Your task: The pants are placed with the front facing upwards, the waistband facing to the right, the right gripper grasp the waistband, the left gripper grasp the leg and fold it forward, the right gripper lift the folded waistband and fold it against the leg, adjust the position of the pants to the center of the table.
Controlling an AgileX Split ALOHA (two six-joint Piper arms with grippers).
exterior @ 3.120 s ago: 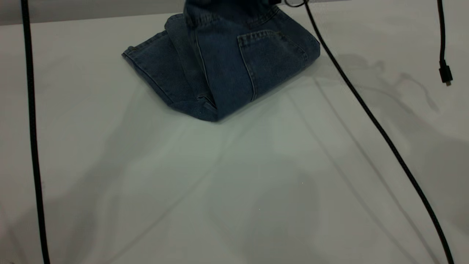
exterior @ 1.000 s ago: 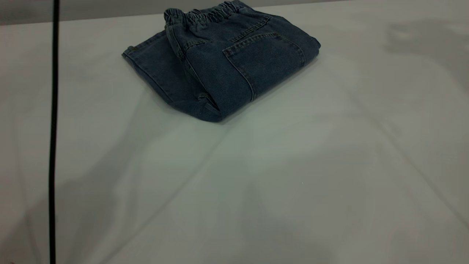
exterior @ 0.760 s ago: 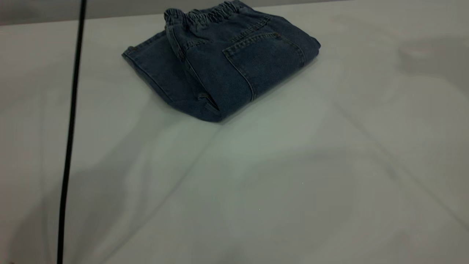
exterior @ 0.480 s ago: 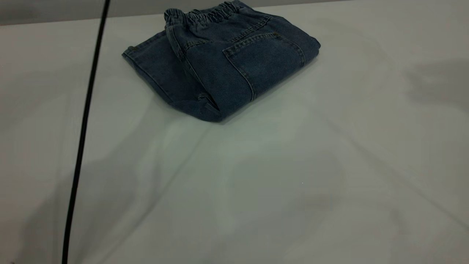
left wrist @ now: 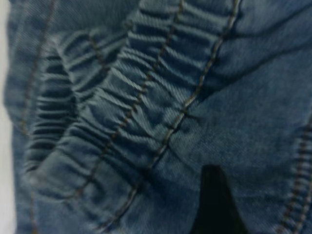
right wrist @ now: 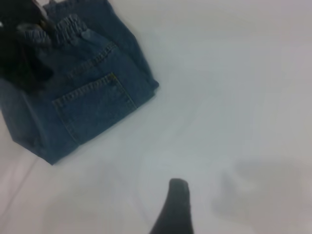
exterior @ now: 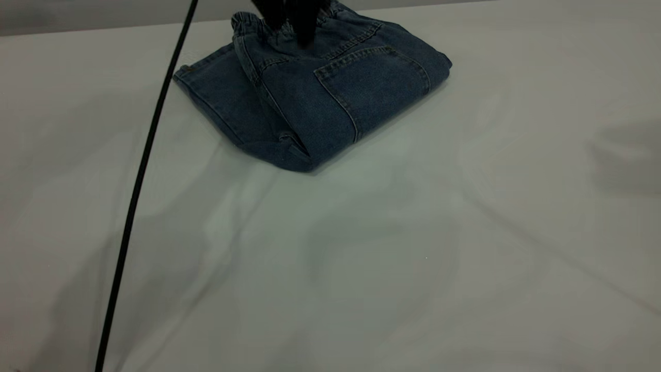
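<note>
The pants (exterior: 315, 93) lie folded at the table's (exterior: 361, 258) far edge, pocket up; folds look done, centring remains. Left gripper (exterior: 292, 18) at the waistband (left wrist: 141, 102), jaw opening cannot tell. Right gripper (right wrist: 175, 209) hangs well apart, holding nothing.

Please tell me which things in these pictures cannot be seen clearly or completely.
- Left gripper: exterior view's top edge cuts it off above the waistband; open or shut unclear.
- Right gripper: the right wrist view shows only one dark fingertip; the bottom edge cuts the rest.
- Pants: inner layers hidden by the fold.
</note>
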